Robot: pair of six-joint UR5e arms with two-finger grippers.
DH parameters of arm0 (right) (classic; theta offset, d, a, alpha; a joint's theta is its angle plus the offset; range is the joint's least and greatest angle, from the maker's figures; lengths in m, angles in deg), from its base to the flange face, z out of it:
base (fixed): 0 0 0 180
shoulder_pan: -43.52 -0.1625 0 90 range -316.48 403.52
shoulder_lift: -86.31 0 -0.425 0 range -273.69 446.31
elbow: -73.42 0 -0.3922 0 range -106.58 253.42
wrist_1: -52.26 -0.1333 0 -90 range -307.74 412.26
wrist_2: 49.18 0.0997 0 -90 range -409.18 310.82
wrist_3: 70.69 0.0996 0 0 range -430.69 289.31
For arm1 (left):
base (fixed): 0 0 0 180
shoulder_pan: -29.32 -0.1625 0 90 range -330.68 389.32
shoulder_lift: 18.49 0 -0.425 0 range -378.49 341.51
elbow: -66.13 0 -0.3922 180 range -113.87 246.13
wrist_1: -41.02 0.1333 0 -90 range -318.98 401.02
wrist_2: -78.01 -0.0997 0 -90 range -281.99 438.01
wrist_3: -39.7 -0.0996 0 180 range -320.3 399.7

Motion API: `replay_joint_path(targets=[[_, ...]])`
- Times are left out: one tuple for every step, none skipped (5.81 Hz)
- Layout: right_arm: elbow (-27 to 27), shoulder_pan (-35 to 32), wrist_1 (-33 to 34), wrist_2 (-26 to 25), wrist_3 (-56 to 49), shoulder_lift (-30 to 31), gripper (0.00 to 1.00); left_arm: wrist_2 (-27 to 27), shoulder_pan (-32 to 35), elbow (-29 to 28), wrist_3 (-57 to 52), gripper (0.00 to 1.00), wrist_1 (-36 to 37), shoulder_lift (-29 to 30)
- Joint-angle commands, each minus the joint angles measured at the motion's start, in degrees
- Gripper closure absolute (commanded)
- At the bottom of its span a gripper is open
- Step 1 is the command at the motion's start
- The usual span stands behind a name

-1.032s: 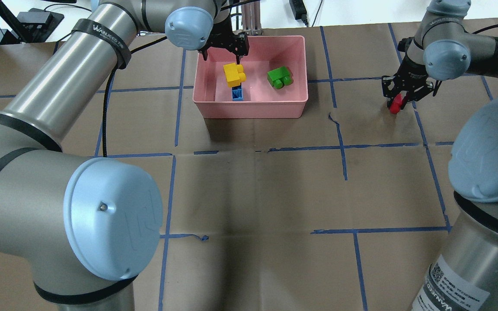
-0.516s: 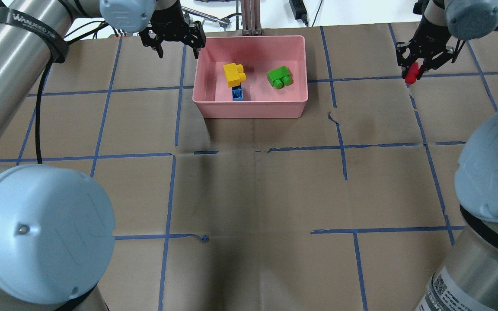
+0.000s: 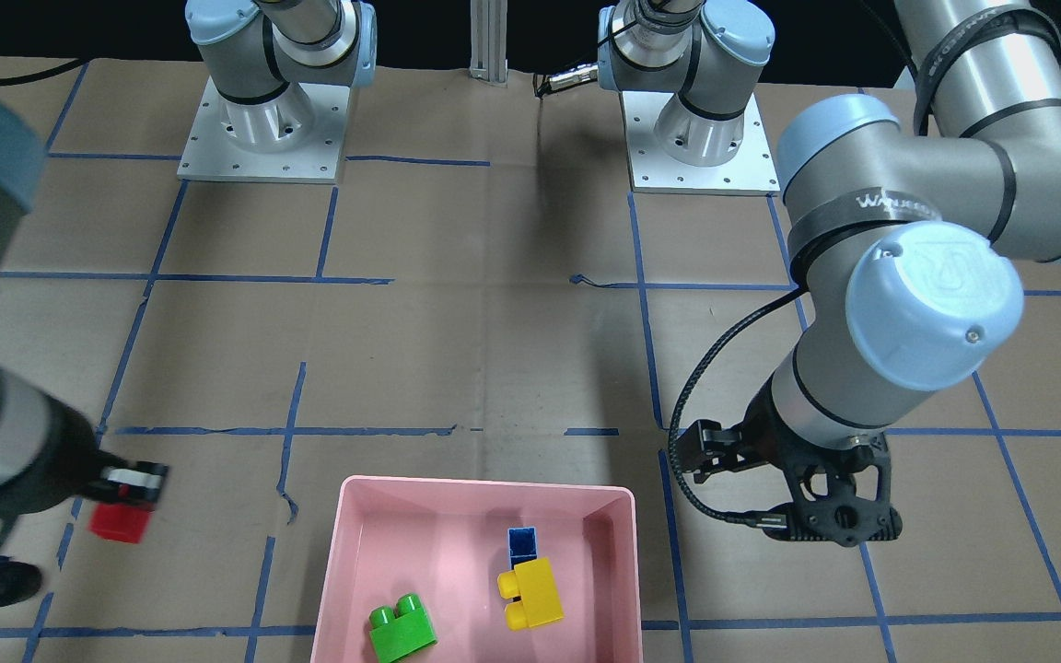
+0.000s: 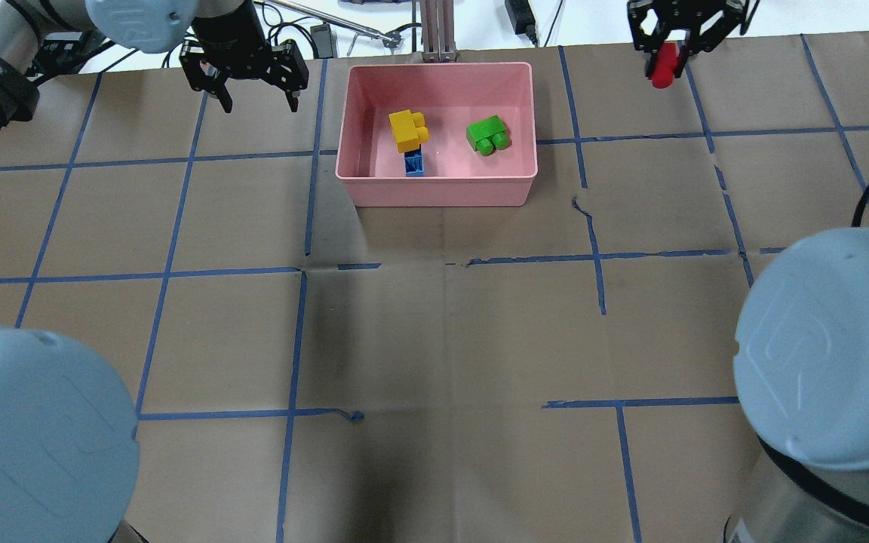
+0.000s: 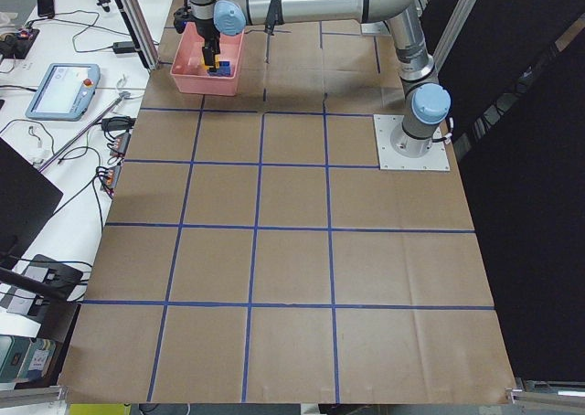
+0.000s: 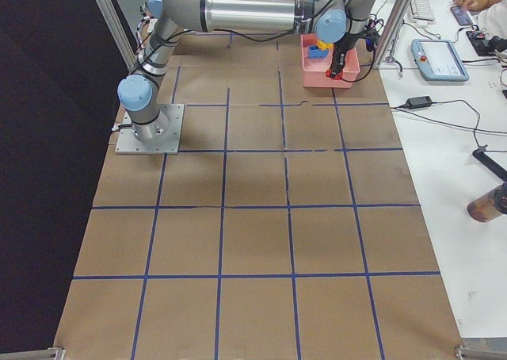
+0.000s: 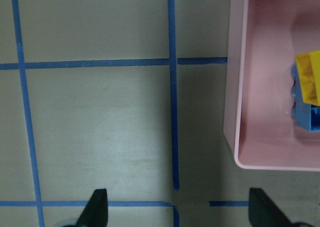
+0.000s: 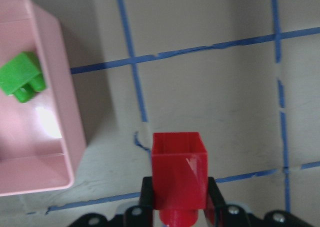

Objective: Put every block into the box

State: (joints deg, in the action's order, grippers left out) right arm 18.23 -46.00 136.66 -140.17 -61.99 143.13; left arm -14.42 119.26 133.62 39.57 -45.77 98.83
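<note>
The pink box stands at the far middle of the table. In it lie the yellow brick, with the blue brick partly under it, and the green brick. My left gripper is open and empty, over the table just left of the box. In the left wrist view its fingertips are spread wide beside the box wall. My right gripper is shut on the red brick, held above the table well right of the box. The red brick also shows in the right wrist view.
An aluminium post stands just behind the box, with cables and a power adapter on the white bench beyond. Blue tape lines cross the brown paper cover. Both arm bases sit at the near side of the table.
My left gripper has moved left, out of the box, and stays open. My right gripper has lifted the red brick off the table and carried it farther back.
</note>
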Motion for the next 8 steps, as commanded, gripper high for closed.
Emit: replay_joint_path(targets=[[0.60, -9.13, 4.06, 4.65, 10.33, -3.27, 0.79, -0.12, -1.08, 0.80, -0.04, 0.01, -5.12, -3.31], [0.52, -10.91, 6.54, 4.59, 10.38, -6.34, 0.79, -0.12, -1.08, 1.76, -0.04, 0.01, -5.05, -4.63], [-0.18, -10.93, 8.56, 4.67, 9.59, -7.94, 0.79, -0.12, -1.17, 2.29, -0.04, 0.01, -4.97, -5.25], [-0.54, -10.93, 8.93, 4.59, 7.67, -8.21, 0.57, -0.12, -1.00, 2.38, -0.04, 0.01, -5.05, -6.30], [-0.71, -10.93, 12.50, 4.76, 8.00, -7.96, 0.01, 0.23, -0.99, 2.21, -0.13, 0.00, -4.36, -7.36], [-0.63, -10.85, 12.28, 4.68, 8.00, -7.52, 0.00, 0.23, -0.65, 2.47, -0.22, 0.00, -4.26, -8.50], [-0.54, -10.93, 12.01, 4.68, 8.18, -7.17, 0.00, 0.93, -0.21, 1.51, -0.74, 0.00, -4.00, -10.08], [-0.54, -10.85, 11.57, 4.41, 7.74, -5.77, 0.00, 0.68, -0.29, 2.37, -0.74, 0.00, -4.43, -12.36]])
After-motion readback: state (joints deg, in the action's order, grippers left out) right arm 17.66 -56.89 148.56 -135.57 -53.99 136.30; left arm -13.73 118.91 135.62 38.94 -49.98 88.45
